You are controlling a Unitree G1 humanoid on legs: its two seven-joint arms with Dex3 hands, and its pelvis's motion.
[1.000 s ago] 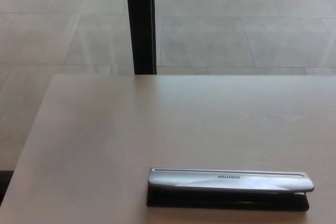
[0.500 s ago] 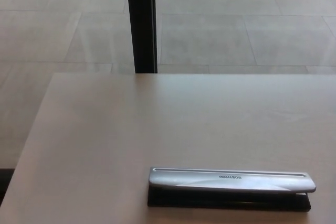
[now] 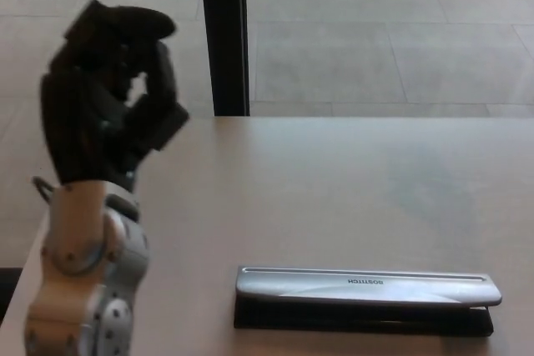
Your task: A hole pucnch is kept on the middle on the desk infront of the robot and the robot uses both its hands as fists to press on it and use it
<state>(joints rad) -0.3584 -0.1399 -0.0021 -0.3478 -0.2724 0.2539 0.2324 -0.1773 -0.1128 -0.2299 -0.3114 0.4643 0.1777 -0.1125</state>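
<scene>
A long hole punch (image 3: 367, 296) with a silver lever and black base lies flat on the beige desk (image 3: 334, 189), near its front edge and right of centre. My left hand (image 3: 104, 97) is raised high over the desk's left side, fingers curled into a fist and holding nothing. It stands well to the left of the punch and does not touch it. My white left forearm (image 3: 83, 281) rises from the lower left corner. My right hand does not show.
A black vertical post (image 3: 224, 35) stands behind the desk's far edge. Pale tiled floor (image 3: 375, 39) lies beyond. The desk's left edge runs diagonally under my left forearm.
My left arm has come up into view on the left, with its hand in a fist. The hole punch has not moved.
</scene>
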